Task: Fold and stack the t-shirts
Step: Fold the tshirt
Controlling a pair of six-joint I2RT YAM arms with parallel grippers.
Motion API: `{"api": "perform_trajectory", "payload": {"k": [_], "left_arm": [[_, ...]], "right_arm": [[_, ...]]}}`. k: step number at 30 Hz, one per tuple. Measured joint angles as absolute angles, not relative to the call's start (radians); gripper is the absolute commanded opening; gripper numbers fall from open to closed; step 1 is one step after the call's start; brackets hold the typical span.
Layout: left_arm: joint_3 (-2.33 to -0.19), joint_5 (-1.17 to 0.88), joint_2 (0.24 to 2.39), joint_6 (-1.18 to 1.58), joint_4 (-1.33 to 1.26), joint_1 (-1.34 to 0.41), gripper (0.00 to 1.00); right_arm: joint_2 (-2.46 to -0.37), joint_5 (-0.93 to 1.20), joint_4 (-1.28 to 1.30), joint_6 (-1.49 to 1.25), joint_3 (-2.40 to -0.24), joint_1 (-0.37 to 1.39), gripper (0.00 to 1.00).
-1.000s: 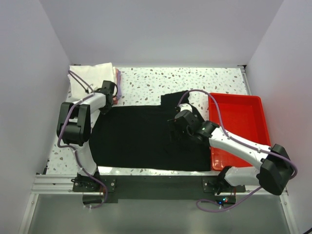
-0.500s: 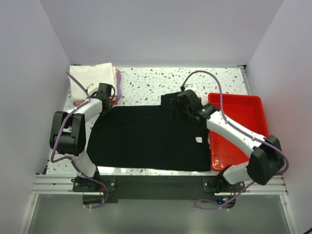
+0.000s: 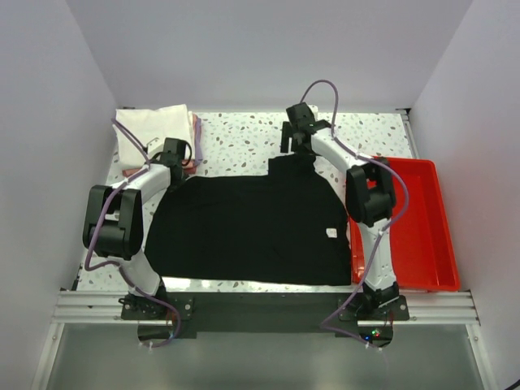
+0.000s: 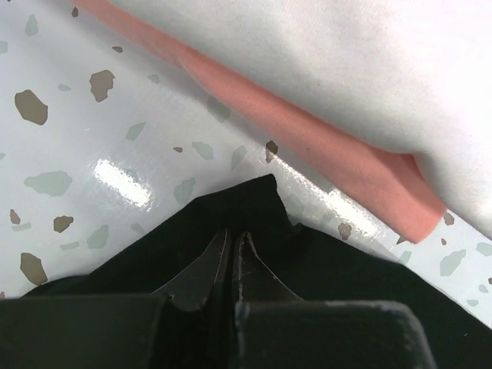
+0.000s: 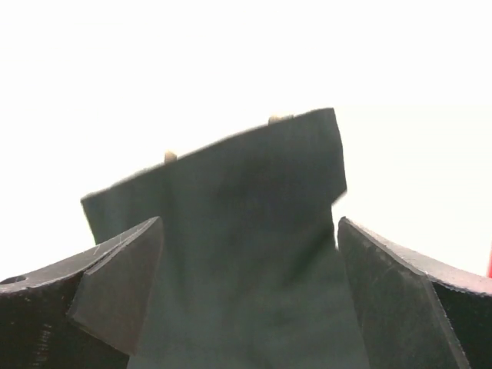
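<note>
Left wrist view: left gripper (image 4: 233, 257), fingers pressed together on a corner of the black shirt (image 4: 254, 211), just beside the pink shirt (image 4: 307, 138) lying under the white shirt (image 4: 346, 61). Right wrist view: right gripper (image 5: 250, 223), jaws wide apart, nothing held, black sleeve (image 5: 231, 192) between them. Top external view: black shirt spread flat on the table (image 3: 244, 138), red tray (image 3: 418, 219) touching its right edge.

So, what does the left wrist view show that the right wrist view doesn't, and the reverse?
Left wrist only: the speckled table, the white t-shirt lying over a pink t-shirt, and the left gripper shut on a cloth corner. Right wrist only: the right gripper open, a squared flap seen between its fingers, against a washed-out background. Both: the black t-shirt.
</note>
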State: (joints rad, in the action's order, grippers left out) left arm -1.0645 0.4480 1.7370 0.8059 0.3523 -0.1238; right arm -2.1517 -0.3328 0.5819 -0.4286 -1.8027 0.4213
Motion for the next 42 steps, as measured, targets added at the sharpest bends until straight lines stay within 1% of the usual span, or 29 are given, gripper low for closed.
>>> {"api": "perform_trajectory", "payload": {"k": [2,3,7,10,12,13,14,15,16,17,20,23,24,25,31,34,39,42], "left_arm": [[-1.065,0.445,1.737,0.802,0.352,-0.124,0.0],[-1.065,0.443,1.737,0.801,0.352,-0.124,0.0],[-1.065,0.441,1.737,0.801,0.351,-0.124,0.0],[-1.065,0.441,1.737,0.801,0.351,-0.124,0.0],[-1.065,0.441,1.739,0.801,0.35,-0.124,0.0],[-1.065,0.44,1.74,0.801,0.35,-0.124,0.0],[-1.065,0.439,1.743,0.801,0.35,-0.124,0.0],[-1.065,0.437,1.745,0.801,0.349,-0.124,0.0],[-1.065,0.435,1.749,0.801,0.348,-0.124,0.0],[-1.065,0.433,1.753,0.801,0.348,-0.124,0.0],[-1.065,0.429,1.76,0.801,0.348,-0.124,0.0],[-1.065,0.426,1.76,0.801,0.347,-0.123,0.0],[-1.065,0.426,1.76,0.801,0.347,-0.123,0.0],[-1.065,0.426,1.76,0.801,0.347,-0.123,0.0],[-1.065,0.423,1.76,0.801,0.347,-0.123,0.0],[-1.065,0.423,1.759,0.801,0.347,-0.123,0.0],[-1.042,0.419,1.726,0.8,0.339,-0.123,0.0],[-1.002,0.413,1.674,0.799,0.327,-0.123,0.0]], "right_arm": [[-2.241,-0.353,0.599,-0.428,-1.908,0.411,0.97],[-2.275,-0.361,0.611,-0.427,-1.95,0.409,0.94],[-2.368,-0.382,0.633,-0.426,-2.054,0.405,0.91],[-2.396,-0.385,0.643,-0.429,-2.064,0.405,0.85],[-2.4,-0.385,0.639,-0.435,-2.049,0.405,0.83],[-2.4,-0.385,0.639,-0.438,-2.036,0.405,0.79],[-2.4,-0.382,0.627,-0.451,-2.022,0.404,0.77],[-2.399,-0.381,0.619,-0.452,-2.016,0.405,0.73],[-2.396,-0.38,0.607,-0.456,-2.006,0.405,0.67],[-2.394,-0.376,0.598,-0.459,-2.0,0.405,0.57],[-2.392,-0.37,0.564,-0.471,-1.985,0.406,0.45],[-2.385,-0.358,0.535,-0.47,-1.965,0.408,0.27],[-2.383,-0.351,0.525,-0.467,-1.958,0.407,0.11],[-2.378,-0.345,0.514,-0.46,-1.951,0.407,0.0],[-2.334,-0.309,0.453,-0.408,-1.873,0.403,0.0],[-2.285,-0.284,0.428,-0.377,-1.797,0.403,0.0],[-2.156,-0.232,0.403,-0.345,-1.651,0.405,0.0],[-2.032,-0.217,0.371,-0.33,-1.541,0.419,0.0]]}}
